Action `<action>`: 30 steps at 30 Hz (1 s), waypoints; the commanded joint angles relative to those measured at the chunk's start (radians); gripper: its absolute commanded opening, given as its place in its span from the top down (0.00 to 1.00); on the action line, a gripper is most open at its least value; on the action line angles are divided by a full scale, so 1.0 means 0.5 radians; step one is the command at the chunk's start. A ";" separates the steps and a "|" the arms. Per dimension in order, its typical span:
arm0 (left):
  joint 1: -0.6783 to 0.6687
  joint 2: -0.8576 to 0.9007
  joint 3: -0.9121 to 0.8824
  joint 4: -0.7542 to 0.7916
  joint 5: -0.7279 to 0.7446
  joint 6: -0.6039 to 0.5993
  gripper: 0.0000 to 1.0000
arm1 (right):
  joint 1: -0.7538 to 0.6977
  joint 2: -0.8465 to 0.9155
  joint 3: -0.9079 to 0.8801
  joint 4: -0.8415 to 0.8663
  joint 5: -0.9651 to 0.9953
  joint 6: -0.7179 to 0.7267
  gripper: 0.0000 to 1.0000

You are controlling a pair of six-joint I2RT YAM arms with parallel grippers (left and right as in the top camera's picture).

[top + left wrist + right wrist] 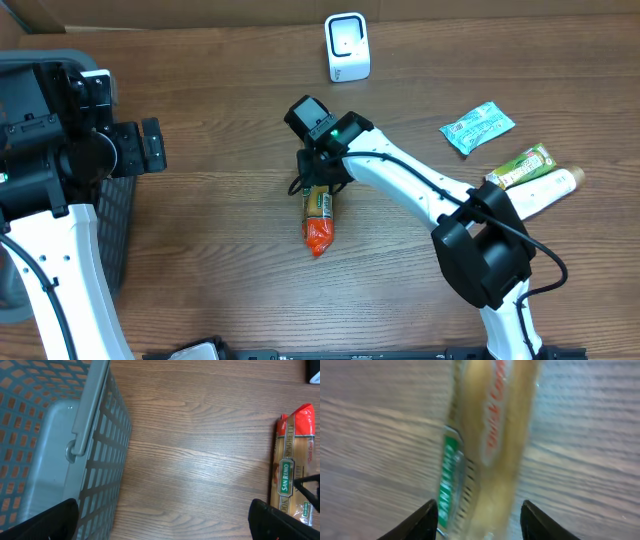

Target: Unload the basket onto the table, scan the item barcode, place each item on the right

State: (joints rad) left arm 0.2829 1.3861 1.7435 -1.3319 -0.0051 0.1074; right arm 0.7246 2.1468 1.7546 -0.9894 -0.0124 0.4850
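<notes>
The long clear-film packet of spaghetti with a red end and a green brand label lies flat on the brown wood-grain desk, near the middle. Its red end points toward the near edge. In the left wrist view the packet shows its label side, with pale pasta visible through the film. In the right wrist view the packet is blurred, and dark lines beside the green label may be the barcode.

The right hand sits over the packet's far end. Its fingers are parted, one on each side of the film, and are not clamped on it. The small white scanner box stands well apart, at the far edge.

With the packet resting on the desk away from the scanner, I cannot tell whether the scan is done.

The left hand is spread wide and empty beside the grey plastic mesh basket.
</notes>
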 commanded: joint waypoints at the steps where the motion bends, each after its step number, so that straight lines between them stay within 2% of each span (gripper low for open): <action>1: -0.004 -0.001 0.015 0.001 -0.009 0.032 0.00 | -0.040 -0.086 0.130 -0.094 -0.041 -0.095 0.44; 6: -0.004 -0.001 0.015 0.002 -0.009 0.032 0.01 | -0.026 -0.085 0.112 -0.228 -0.194 -0.098 0.39; 9: -0.004 -0.001 0.015 0.002 -0.009 0.032 0.01 | 0.013 -0.085 0.056 -0.208 -0.242 -0.063 0.28; 14: -0.004 -0.001 0.015 0.001 -0.009 0.032 0.00 | 0.113 -0.082 -0.127 -0.075 -0.243 0.159 0.21; 18: -0.004 -0.001 0.015 0.002 -0.009 0.031 0.00 | 0.140 -0.082 -0.190 -0.045 -0.249 0.289 0.21; 20: -0.004 -0.001 0.015 0.001 -0.009 0.032 0.00 | 0.140 -0.082 -0.190 -0.031 -0.267 0.297 0.25; 27: -0.004 -0.001 0.015 0.001 -0.009 0.031 0.00 | 0.128 0.014 -0.225 0.053 -0.344 0.340 0.51; 30: -0.004 -0.001 0.015 0.001 -0.009 0.032 0.00 | 0.092 0.017 -0.225 0.044 -0.378 0.340 0.67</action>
State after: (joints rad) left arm 0.2829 1.3861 1.7435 -1.3319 -0.0051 0.1074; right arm 0.7918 2.1422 1.6489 -0.9691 -0.1646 0.6456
